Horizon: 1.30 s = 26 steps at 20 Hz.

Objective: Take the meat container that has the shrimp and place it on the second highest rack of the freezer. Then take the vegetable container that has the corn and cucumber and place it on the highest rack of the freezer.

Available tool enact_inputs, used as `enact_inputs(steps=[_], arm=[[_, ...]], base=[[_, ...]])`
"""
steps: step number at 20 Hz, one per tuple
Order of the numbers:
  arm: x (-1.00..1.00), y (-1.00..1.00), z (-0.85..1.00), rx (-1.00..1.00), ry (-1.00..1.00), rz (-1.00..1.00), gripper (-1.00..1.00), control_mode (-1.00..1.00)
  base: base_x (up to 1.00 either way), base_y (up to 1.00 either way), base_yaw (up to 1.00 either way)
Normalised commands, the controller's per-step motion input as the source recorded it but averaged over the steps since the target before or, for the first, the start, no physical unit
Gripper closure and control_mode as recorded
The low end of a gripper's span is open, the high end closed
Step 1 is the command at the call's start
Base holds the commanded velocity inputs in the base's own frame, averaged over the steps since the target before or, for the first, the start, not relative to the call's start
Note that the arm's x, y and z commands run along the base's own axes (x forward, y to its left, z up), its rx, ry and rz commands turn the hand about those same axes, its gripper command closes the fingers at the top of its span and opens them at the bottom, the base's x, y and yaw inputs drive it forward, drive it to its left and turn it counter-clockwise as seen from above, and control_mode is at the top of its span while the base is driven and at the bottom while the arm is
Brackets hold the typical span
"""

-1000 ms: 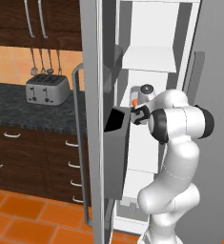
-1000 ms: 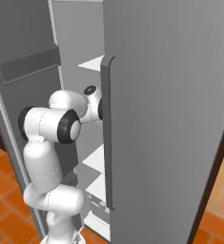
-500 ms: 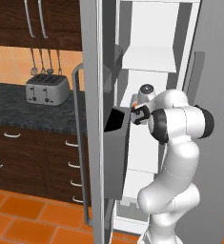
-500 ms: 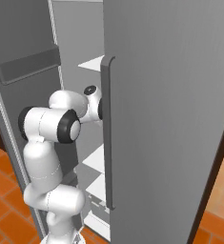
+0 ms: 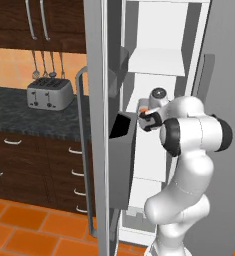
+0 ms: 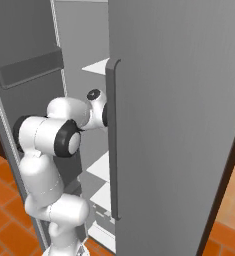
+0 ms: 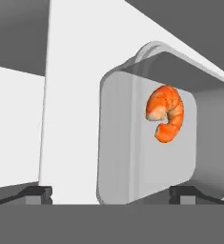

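My gripper [image 7: 111, 193] stands spread open, its tips either side of the left wall of the meat container [image 7: 132, 143] holding the shrimp [image 7: 166, 112]. The container sits inside the freezer [image 5: 101, 75]. It looks light, stiff, smooth; I would grip its rim.

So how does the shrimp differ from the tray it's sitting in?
The shrimp is orange with a pale end; the tray is plain grey-white. The shrimp is curled into a small hook, while the tray is a rounded rectangle. The shrimp is far smaller and fills just one part of the tray's floor. Both lie ahead of the end effector inside the freezer.
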Motion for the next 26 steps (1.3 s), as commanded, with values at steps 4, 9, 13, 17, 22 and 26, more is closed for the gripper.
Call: enact_inputs(steps=[4,9,13,17,22,26], arm=[[-0.56,-0.14,0.5,0.03,-0.08,0.0,-1.0,-1.0],[-0.39,0.0,0.65,0.05,0.0,0.0,-1.0,-1.0],[-0.66,0.0,0.37,0.11,0.0,-0.02,-1.0,-1.0],[-0.66,0.03,0.26,0.1,0.03,0.0,-1.0,-1.0],[-0.54,0.13,0.49,0.07,0.0,-0.02,-1.0,-1.0],[-0.62,0.22,0.33,0.02,0.0,-0.07,-1.0,-1.0]], base=[[0.0,0.0,0.0],[0.0,0.0,0.0],[0.0,0.0,0.0],[0.0,0.0,0.0],[0.0,0.0,0.0],[0.0,0.0,0.0]])
